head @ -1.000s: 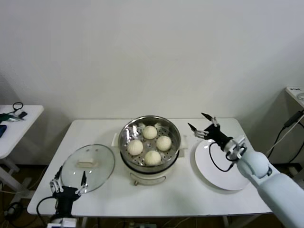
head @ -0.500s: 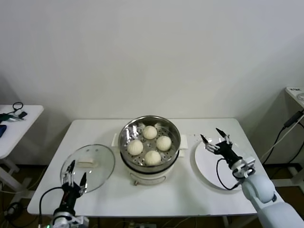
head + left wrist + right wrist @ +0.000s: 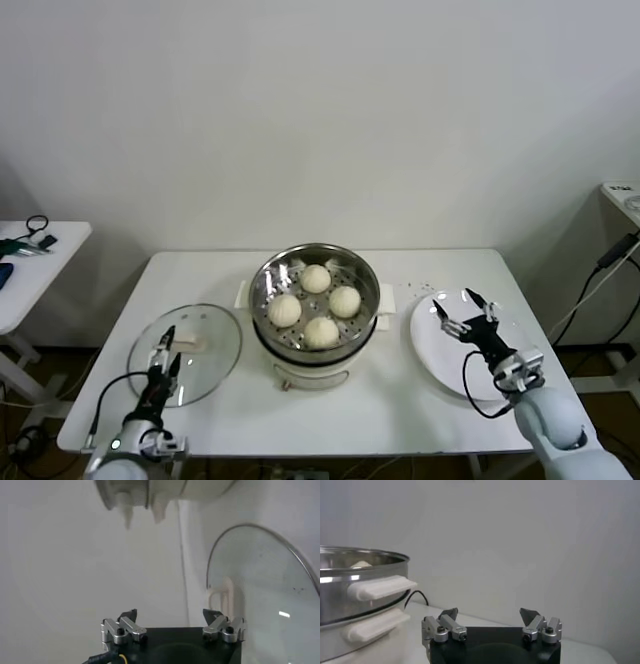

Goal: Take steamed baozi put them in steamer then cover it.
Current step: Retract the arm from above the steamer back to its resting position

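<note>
Several cream-white steamed baozi (image 3: pixel 317 300) sit on the perforated tray inside the shiny steamer (image 3: pixel 363 268) at the table's middle; one dome peeks over the rim (image 3: pixel 362 564). The steamer has no lid on it. The glass cover (image 3: pixel 210 345) with its cream handle (image 3: pixel 188 345) lies flat on the table left of the steamer. My left gripper (image 3: pixel 168 350) hovers open over the cover's near edge, with the handle (image 3: pixel 225 592) just ahead of its empty jaws (image 3: pixel 170 615). My right gripper (image 3: pixel 462 310) stands open and empty over the white plate; the steamer's side handle (image 3: pixel 380 587) lies off to its left.
A flat white plate (image 3: pixel 455 365) lies right of the steamer. The steamer rests on a white base (image 3: pixel 310 378). A small side table (image 3: pixel 30 255) with tools stands far left. A cable (image 3: pixel 417 596) runs behind the steamer.
My right gripper drew back from beside the steamer toward the front right and now sits lower over the plate. My left gripper moved forward over the cover's near edge.
</note>
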